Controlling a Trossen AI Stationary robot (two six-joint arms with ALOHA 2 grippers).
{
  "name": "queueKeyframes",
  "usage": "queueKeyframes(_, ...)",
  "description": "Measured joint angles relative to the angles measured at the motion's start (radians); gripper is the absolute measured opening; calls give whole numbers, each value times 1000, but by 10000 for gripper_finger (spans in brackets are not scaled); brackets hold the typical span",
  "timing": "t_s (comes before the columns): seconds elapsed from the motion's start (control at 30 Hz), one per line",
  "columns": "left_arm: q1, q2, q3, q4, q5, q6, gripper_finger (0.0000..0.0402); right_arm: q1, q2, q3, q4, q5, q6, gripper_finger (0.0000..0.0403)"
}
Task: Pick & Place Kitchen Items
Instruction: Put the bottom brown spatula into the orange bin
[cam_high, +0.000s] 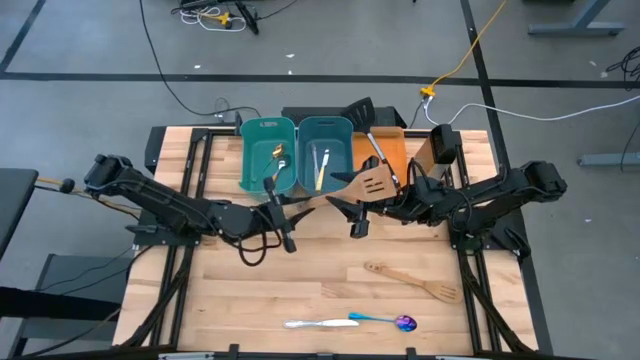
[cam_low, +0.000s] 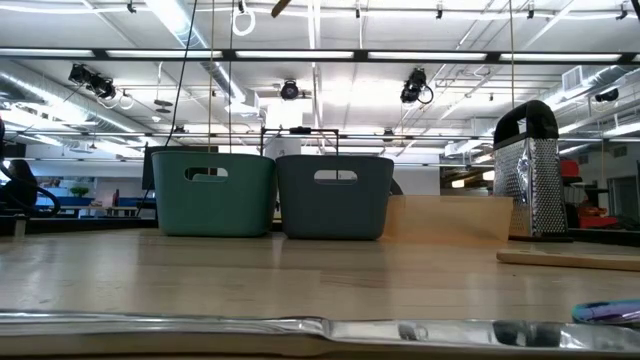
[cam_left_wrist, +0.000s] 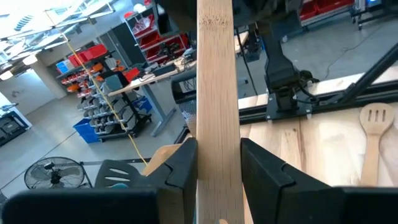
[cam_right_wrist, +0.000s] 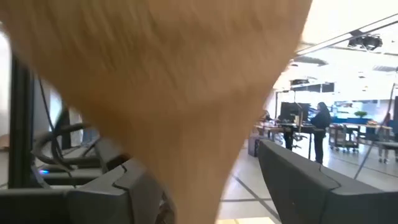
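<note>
Over pale wooden table (cam_high: 300, 290), just before teal bins (cam_high: 295, 150), held aloft: stiff, light wooden spatula (cam_left_wrist: 217, 74), handle clamped by left gripper (cam_left_wrist: 217, 155), right gripper (cam_right_wrist: 205, 177) seemingly spread around the blade, unclamped; best gripped flat-faced along the slim handle.

Setting: robotics lab or workshop in an open industrial hall. Evidence: grey concrete floor (cam_high: 90, 40) marked with dark tape lines; loose cables, one yellow (cam_high: 470, 50); wooden surface (cam_high: 300, 280) on a black frame; exposed ceiling with strip lights (cam_low: 330, 55) and hanging cameras (cam_low: 290, 90); shelving with red and blue storage bins (cam_left_wrist: 93, 93); floor fan (cam_left_wrist: 53, 174); workbenches in the background, a person (cam_right_wrist: 322, 127) standing at one.
</note>
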Motion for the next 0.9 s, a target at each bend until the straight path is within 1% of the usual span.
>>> queueKeyframes(0.13,0,0,0,0,-1,6,101,0,0,0,-4,2,0,246)
queueKeyframes(0.27,0,0,0,0,-1,10,101,0,0,0,-5,2,0,214)
queueKeyframes(0.4,0,0,0,0,-2,10,101,0,0,0,-6,0,0,165)
queueKeyframes(0.6,0,0,0,-3,-6,16,101,1,0,0,-6,-14,9,74)
queueKeyframes(0.9,0,0,-1,-4,-4,7,101,0,0,0,-11,-6,38,73)
